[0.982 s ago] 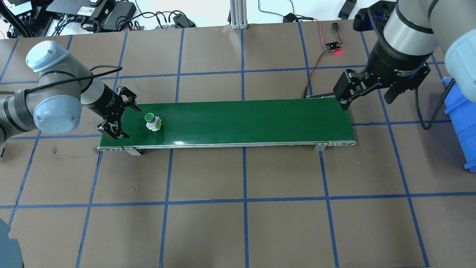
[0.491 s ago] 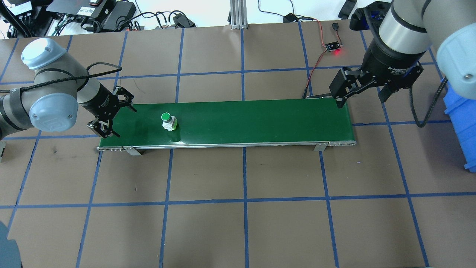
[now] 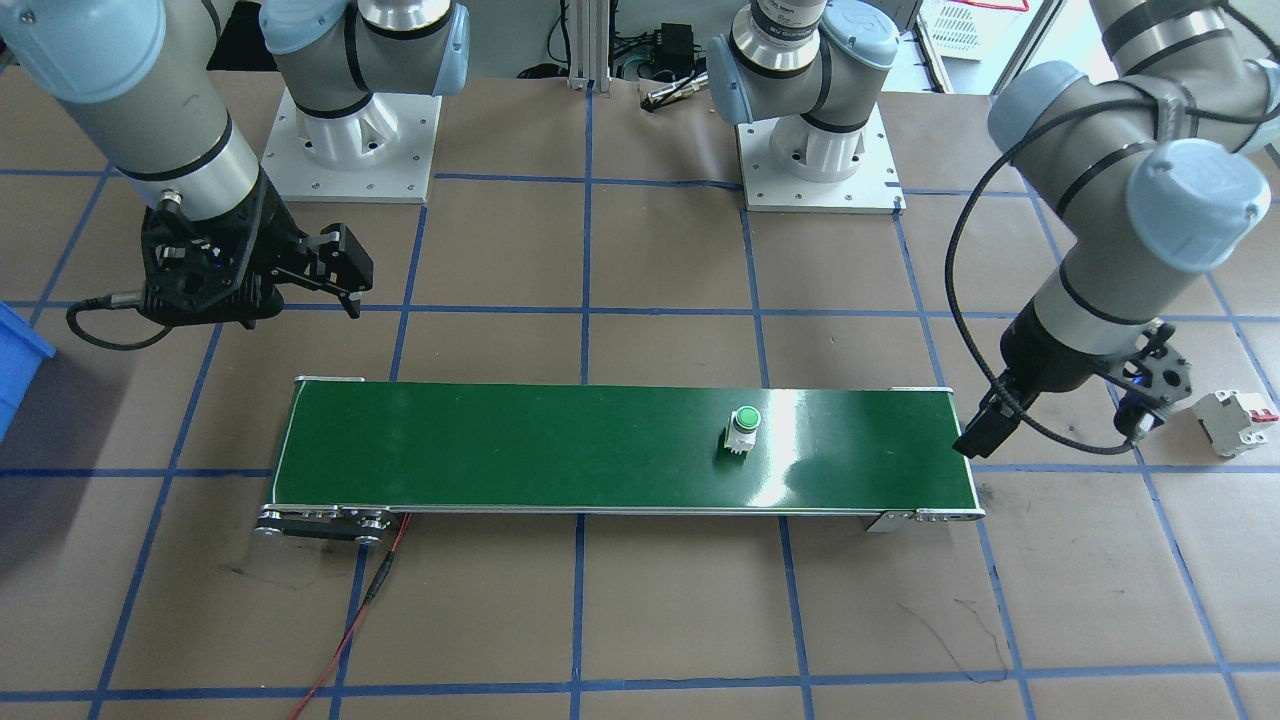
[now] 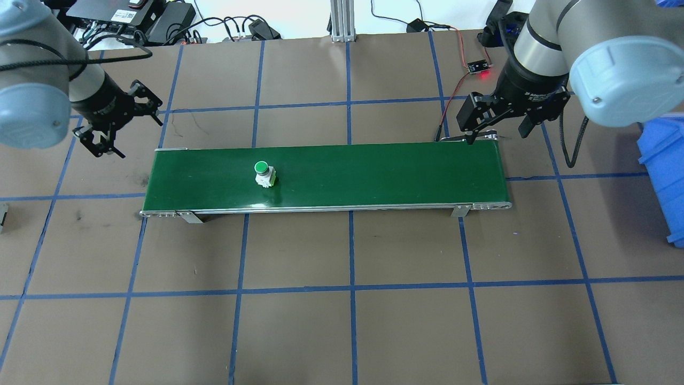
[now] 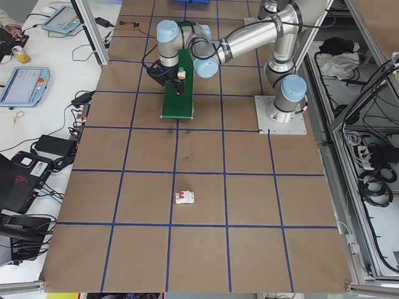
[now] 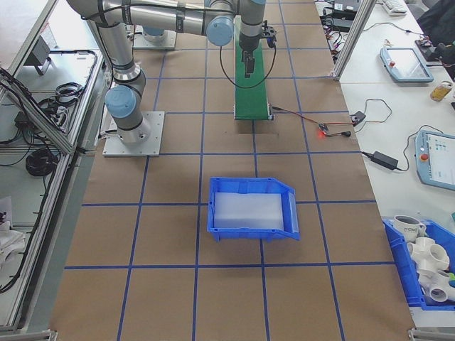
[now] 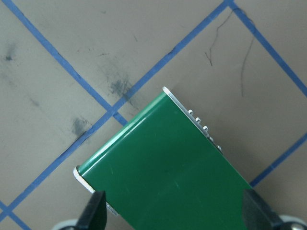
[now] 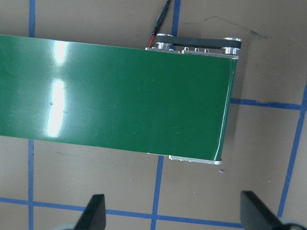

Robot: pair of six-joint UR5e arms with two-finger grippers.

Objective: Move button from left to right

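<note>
The button (image 4: 263, 174), a round green cap on a white body, stands upright and untouched on the green conveyor belt (image 4: 374, 171), in its left third. It also shows on the belt in the front-facing view (image 3: 743, 428). My left gripper (image 4: 141, 140) is open and empty over the table, beyond the belt's left end. The left wrist view has only that belt end (image 7: 168, 163) between its fingers (image 7: 96, 215). My right gripper (image 4: 497, 135) hangs open and empty above the belt's far right corner. Its wrist view has the belt's right end (image 8: 120, 96) but not the button.
A white circuit breaker with a red lever (image 3: 1237, 420) lies on the table left of the belt. A blue bin (image 4: 668, 171) stands at the right edge. A small board with a red light (image 4: 479, 67) and its wires lie behind the belt's right end.
The button has travelled to the right along the belt. My left gripper has drawn back up and to the left, off the belt. My right gripper has shifted left toward the belt's right end.
</note>
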